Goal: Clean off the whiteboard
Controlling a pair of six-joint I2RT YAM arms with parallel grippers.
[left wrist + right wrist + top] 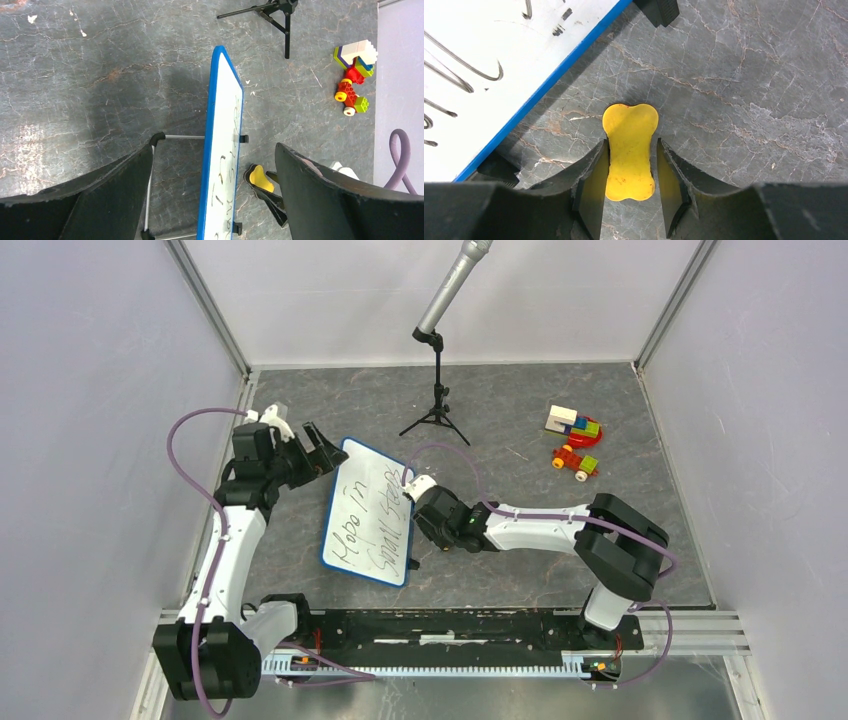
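The whiteboard (368, 510) has a blue rim and black handwriting and leans tilted on a wire stand (150, 190) left of the table's middle. It also shows in the left wrist view (222, 145) and the right wrist view (484, 60). My left gripper (300, 435) is open at the board's far left corner, its jaws either side of the board's edge (215, 145), not touching. My right gripper (412, 490) is part open around a yellow bone-shaped eraser (630, 125) just off the board's right rim, beside the writing. The eraser also shows in the left wrist view (261, 177).
A black tripod with a grey microphone (437, 410) stands behind the board. Coloured toy blocks (572, 422) and a small toy car (575, 462) lie at the back right. Small black clips (243, 138) sit on the board's right edge. White walls enclose the dark stone table.
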